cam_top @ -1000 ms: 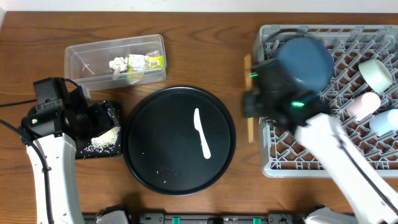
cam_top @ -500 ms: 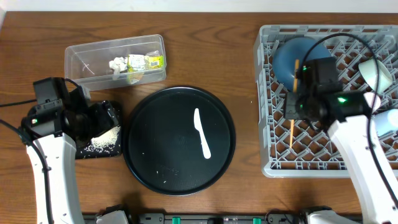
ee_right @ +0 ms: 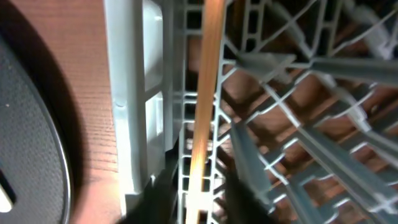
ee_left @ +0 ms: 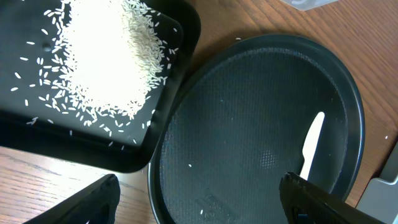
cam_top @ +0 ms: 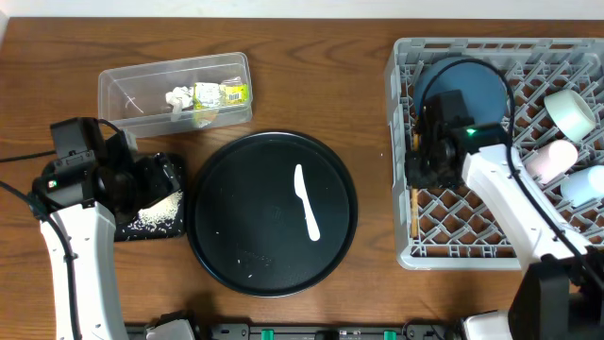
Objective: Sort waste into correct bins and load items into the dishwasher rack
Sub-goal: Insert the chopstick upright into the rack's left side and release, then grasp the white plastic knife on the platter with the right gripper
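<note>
My right gripper (cam_top: 425, 175) is low at the left edge of the grey dishwasher rack (cam_top: 491, 250). In the right wrist view its fingers (ee_right: 199, 183) stand narrowly apart on either side of the wooden chopstick (ee_right: 205, 74), which lies along the rack lattice (ee_right: 134, 93); its lower end shows overhead (cam_top: 415, 203). My left gripper (cam_top: 156, 179) is open and empty (ee_left: 199, 186) over the black rectangular tray (cam_top: 142, 234) that holds the rice (ee_left: 102, 56). The white knife (cam_top: 307, 203) lies on the round black tray (cam_top: 245, 246).
The clear tub (cam_top: 123, 90) at the back left holds the tissue wad (cam_top: 179, 97) and the yellow-green wrapper (cam_top: 231, 93). In the rack are the dark-blue dish (cam_top: 462, 90), mint-green bowl (cam_top: 571, 111), pink cup (cam_top: 550, 159) and pale-blue cup (cam_top: 585, 184).
My right gripper took the chopstick from the table beside the rack, carried it over the rack, then brought it down at the rack's left edge. The left arm has not moved.
</note>
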{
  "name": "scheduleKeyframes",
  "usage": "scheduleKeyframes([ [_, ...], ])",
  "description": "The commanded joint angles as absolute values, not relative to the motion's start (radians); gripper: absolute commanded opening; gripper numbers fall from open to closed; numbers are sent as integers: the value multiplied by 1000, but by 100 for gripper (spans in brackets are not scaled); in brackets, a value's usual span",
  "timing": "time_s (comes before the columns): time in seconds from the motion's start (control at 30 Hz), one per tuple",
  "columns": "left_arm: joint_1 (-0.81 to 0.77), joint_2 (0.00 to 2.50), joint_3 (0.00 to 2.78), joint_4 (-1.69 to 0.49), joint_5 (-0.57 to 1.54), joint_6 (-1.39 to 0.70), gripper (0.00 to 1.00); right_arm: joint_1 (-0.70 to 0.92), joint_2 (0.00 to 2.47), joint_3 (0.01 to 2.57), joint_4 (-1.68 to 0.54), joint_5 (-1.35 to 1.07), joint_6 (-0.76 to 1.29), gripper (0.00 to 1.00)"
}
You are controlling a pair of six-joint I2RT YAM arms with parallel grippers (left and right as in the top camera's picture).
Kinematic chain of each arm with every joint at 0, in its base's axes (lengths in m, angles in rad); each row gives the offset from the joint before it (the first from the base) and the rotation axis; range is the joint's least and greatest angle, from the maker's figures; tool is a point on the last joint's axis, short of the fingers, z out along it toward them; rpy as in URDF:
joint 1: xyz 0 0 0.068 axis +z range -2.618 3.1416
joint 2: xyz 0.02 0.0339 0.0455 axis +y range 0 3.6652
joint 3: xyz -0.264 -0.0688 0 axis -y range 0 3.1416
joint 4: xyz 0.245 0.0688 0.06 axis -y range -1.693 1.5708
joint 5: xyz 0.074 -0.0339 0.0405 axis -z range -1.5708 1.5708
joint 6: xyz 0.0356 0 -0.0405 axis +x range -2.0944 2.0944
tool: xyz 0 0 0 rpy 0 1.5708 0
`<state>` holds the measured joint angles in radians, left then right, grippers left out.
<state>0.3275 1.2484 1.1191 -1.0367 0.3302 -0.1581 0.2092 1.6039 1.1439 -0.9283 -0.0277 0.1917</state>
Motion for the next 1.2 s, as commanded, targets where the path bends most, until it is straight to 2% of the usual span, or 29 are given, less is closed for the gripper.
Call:
scheduleKeyframes([
  [0.0, 332, 1251, 1123, -1039, 327, -163, 83, 216, 1583, 1156, -938, -34, 186, 48],
  [0.17, 332, 1251, 1123, -1039, 328, -163, 83, 217, 1476, 1258, -934, -53, 184, 57],
  [0.33, 332, 1251, 1123, -1039, 327, -163, 84, 259, 1403, 1341, -892, -215, 110, 54],
  [0.47, 332, 1251, 1123, -1039, 328, -163, 84, 358, 1417, 1336, -887, -225, 120, 54],
  [0.83, 332, 1251, 1123, -1039, 328, -163, 83, 652, 1699, 1329, -840, -181, 278, 54],
  [1.17, 332, 1251, 1123, -1039, 328, -163, 84, 785, 1890, 1329, -799, -125, 359, 55],
])
